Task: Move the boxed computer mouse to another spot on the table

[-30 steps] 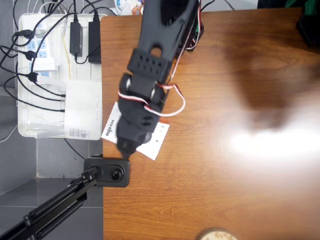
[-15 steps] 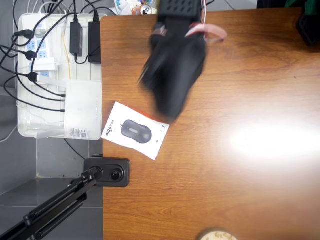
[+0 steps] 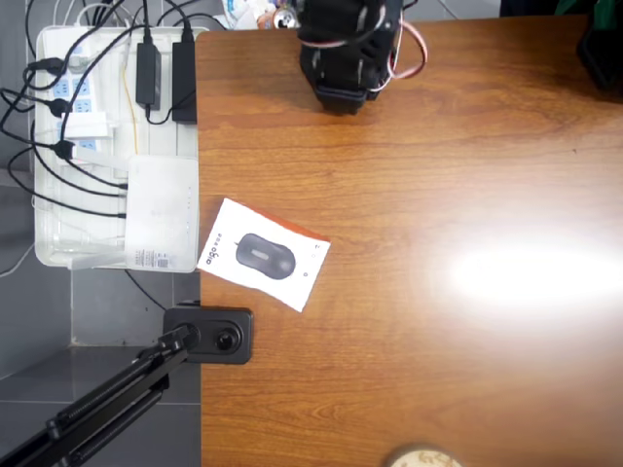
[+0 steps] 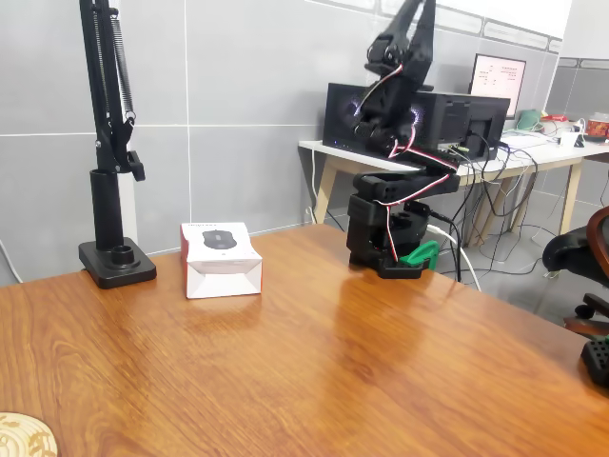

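Your black two-finger gripper [image 4: 411, 13] sits folded high above the arm's base at upper centre of the fixed view; you cannot tell whether its fingers are apart or together. Well apart from it, the flat white box picturing a dark grey mouse [image 3: 263, 254] lies at the left edge of the glossy reddish-brown wooden table [image 3: 458, 370] in the overhead view, beside the black clamp base of a camera stand [image 4: 116, 263].
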You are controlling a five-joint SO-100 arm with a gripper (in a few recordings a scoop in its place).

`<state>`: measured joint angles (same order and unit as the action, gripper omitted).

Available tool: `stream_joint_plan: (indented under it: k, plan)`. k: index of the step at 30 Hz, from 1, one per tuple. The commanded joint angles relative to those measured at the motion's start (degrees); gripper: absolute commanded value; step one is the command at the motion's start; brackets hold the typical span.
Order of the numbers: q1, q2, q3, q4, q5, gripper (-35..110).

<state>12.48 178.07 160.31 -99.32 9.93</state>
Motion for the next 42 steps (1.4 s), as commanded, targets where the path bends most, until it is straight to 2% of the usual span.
stream_joint_plan:
  k: [1,5,9,11,42]
  plan:
    - [0.4,-0.1,0.3,-2.1,0.3,0]
    - [0.4,-0.1,0.3,-2.1,1.0,0]
    - [0.4,-0.1,0.3,-2.0,15.8,0]
    - [0.4,-0.1,0.2,-2.0,18.9,0]
    - [0.4,-0.1,0.2,-2.0,16.3,0]
